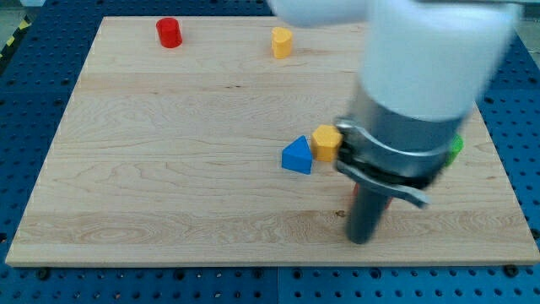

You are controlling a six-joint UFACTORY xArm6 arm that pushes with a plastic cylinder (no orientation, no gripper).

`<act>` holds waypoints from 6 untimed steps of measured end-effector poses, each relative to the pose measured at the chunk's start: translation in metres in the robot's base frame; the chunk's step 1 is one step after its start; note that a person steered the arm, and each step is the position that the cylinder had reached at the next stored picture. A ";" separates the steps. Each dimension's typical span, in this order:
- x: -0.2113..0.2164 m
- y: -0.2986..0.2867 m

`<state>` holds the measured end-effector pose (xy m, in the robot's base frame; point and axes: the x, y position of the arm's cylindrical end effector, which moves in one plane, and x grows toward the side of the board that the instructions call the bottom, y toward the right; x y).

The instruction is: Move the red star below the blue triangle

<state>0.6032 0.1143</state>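
Observation:
The blue triangle (297,156) lies right of the board's middle, with a yellow block (326,142) touching its upper right. Only a little red shows at the left and right edges of my rod, below and to the right of the blue triangle; its shape cannot be made out, as the rod hides the rest. My tip (361,240) rests on the board below that red, near the view's bottom right.
A red cylinder (169,32) stands near the view's top left. A second yellow block (282,41) stands at the top middle. A green block (456,148) peeks out at the right, mostly hidden by the arm's body. The wooden board (169,186) sits on a blue perforated table.

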 end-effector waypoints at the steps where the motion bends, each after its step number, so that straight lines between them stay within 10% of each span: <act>1: 0.010 0.065; 3: -0.045 0.100; 6: -0.047 -0.054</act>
